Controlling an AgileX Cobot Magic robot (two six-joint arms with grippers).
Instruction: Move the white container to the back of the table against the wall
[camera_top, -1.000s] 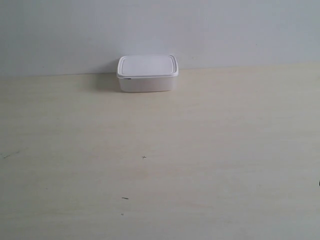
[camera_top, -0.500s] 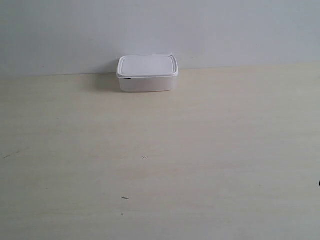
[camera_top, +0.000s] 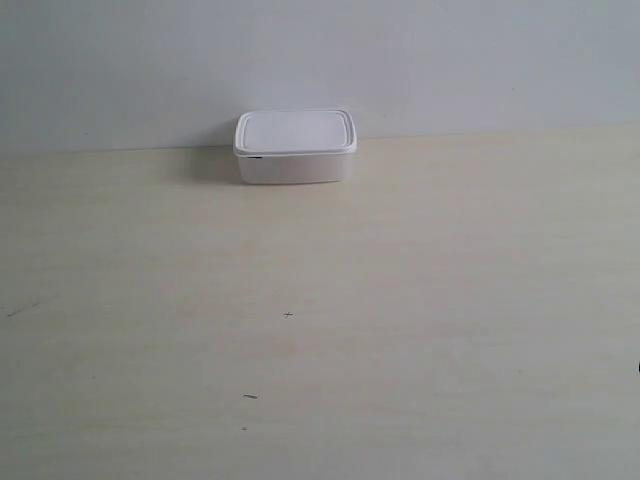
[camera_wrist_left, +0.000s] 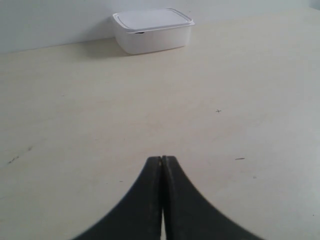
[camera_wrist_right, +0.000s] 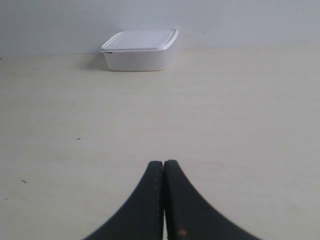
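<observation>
The white container, lid on, stands at the back of the beige table, right up at the grey-white wall. Both wrist views also show the white container far ahead at the wall. My left gripper is shut with nothing between its black fingers, raised over bare table well short of the box. My right gripper is likewise shut and empty, also far from the box. Neither arm appears in the exterior view.
A few tiny dark specks mark the tabletop. Nothing else stands on the table in any view.
</observation>
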